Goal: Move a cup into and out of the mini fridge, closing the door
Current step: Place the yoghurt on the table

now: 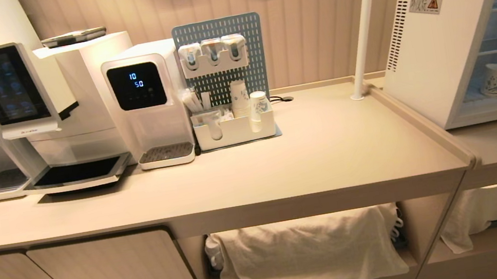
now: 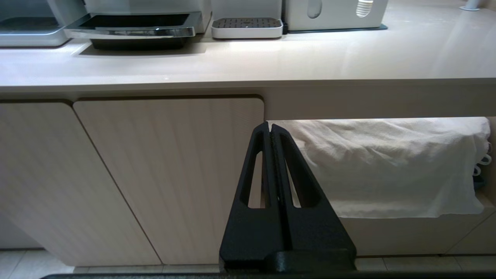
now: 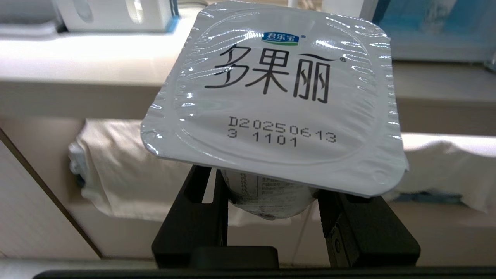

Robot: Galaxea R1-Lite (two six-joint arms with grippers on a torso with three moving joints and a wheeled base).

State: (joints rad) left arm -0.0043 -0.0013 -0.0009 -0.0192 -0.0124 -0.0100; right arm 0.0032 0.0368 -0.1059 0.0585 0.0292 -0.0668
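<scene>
Here the right pincer [image 3: 271,201] is clamped on a small foil-lidded plastic pot [image 3: 271,97] (below table height); the left pincer [image 2: 270,130] is pressed together.

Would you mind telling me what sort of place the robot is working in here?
Most likely an office or hotel drinks corner: a coffee machine and water dispenser stand on a long counter, with stacked paper cups in an organiser and an open mini fridge alongside.

Matt pale wood-look counter [image 1: 330,157] is showing a smooth finish; crumpled white cloth [image 1: 305,254] beneath; glossy crinkled foil lid on the plastic pot [image 3: 277,93]; matt black, probably plastic right gripper [image 3: 271,217]; patterned paper cup [image 1: 496,79].
</scene>
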